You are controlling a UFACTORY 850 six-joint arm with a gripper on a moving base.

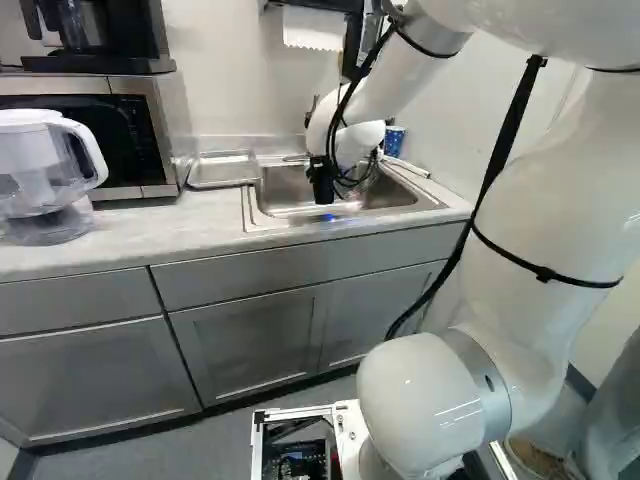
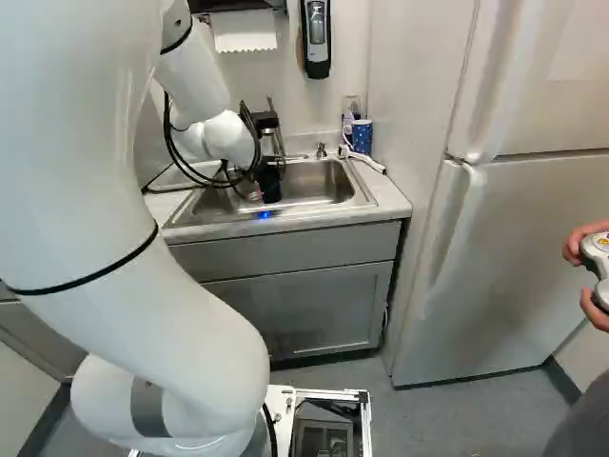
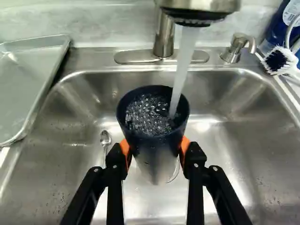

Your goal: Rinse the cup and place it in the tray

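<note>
Dark cup pinched in gripper, under running faucet

Gripper [image 1: 320, 172] at center of left base view, over the sink; its outline merges with the dark cup there, hard to separate. Wrist view settles it: orange pads [image 3: 186, 144] press the cup [image 3: 153, 119] from both sides, mouth up. Cup is round, smooth, tapering. Water stream [image 3: 183, 65] enters it; bubbly water hides the inside bottom. Faucet [image 3: 164, 37] cut off by the wrist view's edge, stands ahead of the gripper and partly overhangs the cup. Arm's white links block much of both base views, including the upper right of the left one.

Sink [image 2: 357, 195]: brushed metal, rounded corners, glossy. Spoon [image 3: 105, 138] lies in it, beside the gripper, handle partly hidden. Tray [image 1: 222, 172]: shallow, rectangular, metal, left of the sink in left base view; cut off in wrist view. White-bristled brush [image 3: 276, 61] and blue patterned cup [image 2: 362, 136] behind the sink's right corner in right base view. Clear pitcher [image 1: 40, 165] cut off, far left of left base view.
</note>
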